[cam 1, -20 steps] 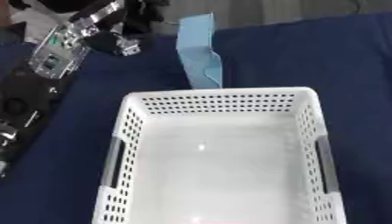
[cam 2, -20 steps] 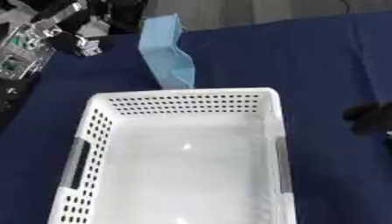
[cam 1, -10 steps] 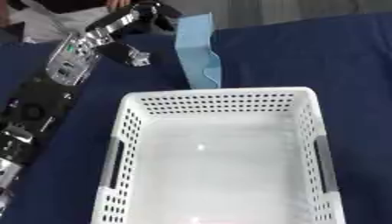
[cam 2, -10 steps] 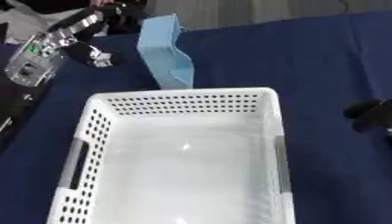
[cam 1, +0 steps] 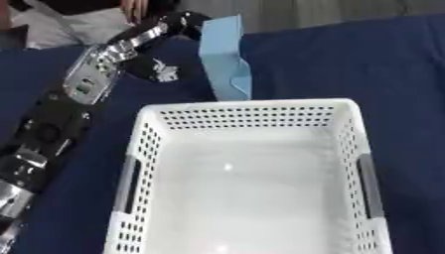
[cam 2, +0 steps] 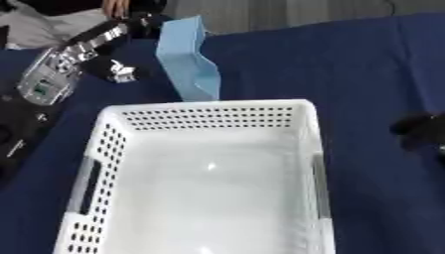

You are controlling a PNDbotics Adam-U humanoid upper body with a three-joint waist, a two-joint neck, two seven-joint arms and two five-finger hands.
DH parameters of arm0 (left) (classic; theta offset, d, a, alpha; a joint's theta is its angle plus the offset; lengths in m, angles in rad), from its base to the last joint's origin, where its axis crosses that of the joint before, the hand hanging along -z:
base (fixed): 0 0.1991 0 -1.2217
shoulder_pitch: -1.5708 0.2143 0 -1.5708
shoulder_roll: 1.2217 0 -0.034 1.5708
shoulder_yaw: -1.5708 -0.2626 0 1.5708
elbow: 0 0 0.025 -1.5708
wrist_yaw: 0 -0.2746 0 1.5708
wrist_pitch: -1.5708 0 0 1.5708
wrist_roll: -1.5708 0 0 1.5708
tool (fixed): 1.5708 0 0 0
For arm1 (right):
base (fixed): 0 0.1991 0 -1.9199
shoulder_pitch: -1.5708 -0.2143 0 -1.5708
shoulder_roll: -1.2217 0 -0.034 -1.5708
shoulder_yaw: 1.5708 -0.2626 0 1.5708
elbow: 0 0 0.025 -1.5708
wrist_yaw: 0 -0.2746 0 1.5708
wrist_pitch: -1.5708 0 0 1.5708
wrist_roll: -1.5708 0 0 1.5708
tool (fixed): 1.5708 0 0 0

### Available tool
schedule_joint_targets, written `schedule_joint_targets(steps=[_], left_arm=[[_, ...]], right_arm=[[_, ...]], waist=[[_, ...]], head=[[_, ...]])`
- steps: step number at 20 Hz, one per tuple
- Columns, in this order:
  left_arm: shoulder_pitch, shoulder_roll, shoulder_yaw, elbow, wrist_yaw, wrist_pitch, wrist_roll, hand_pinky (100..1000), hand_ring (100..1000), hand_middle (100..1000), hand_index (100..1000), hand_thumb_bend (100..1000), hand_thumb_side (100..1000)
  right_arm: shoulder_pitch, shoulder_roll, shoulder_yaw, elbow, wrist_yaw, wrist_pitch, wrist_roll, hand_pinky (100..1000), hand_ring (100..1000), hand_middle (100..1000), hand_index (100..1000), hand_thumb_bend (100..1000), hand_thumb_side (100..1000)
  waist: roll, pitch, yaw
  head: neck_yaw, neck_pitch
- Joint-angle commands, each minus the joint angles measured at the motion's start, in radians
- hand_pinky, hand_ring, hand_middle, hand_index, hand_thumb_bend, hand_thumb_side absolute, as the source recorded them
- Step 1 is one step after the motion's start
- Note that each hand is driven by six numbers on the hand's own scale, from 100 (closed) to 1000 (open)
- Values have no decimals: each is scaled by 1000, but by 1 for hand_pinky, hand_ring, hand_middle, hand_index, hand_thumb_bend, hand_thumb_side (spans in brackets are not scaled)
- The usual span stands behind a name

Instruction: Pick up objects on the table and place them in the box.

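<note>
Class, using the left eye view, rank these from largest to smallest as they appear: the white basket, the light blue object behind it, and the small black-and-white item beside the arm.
1. White basket, by far the largest.
2. Light blue object.
3. Small black-and-white item.

The last two lie farther from the camera, so they may look smaller than they are.
</note>
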Motion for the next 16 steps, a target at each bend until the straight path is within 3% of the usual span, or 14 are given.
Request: schedule_joint_targets(steps=[1,9,16], left_arm=[[-7,12,7,-27,-45,-31,-8,906,849,949,982,524,659],[7,-6,1,-45,-165,-60,41,919,844,933,972,494,702],[0,-32,5,-32,-250,-13,71,895,826,916,958,499,731]], right_arm=[[-6,-13,-1,-13,-1,-295,293,767,665,681,100,116,849],[-5,-12,0,-13,4,-303,293,767,665,681,100,121,847],[-5,-11,1,-13,5,-305,293,766,665,680,100,116,848]], waist=[[-6,-15,2],[-9,-13,3],[-10,-13,3]], head=[[12,-17],[18,-19],[22,-20]])
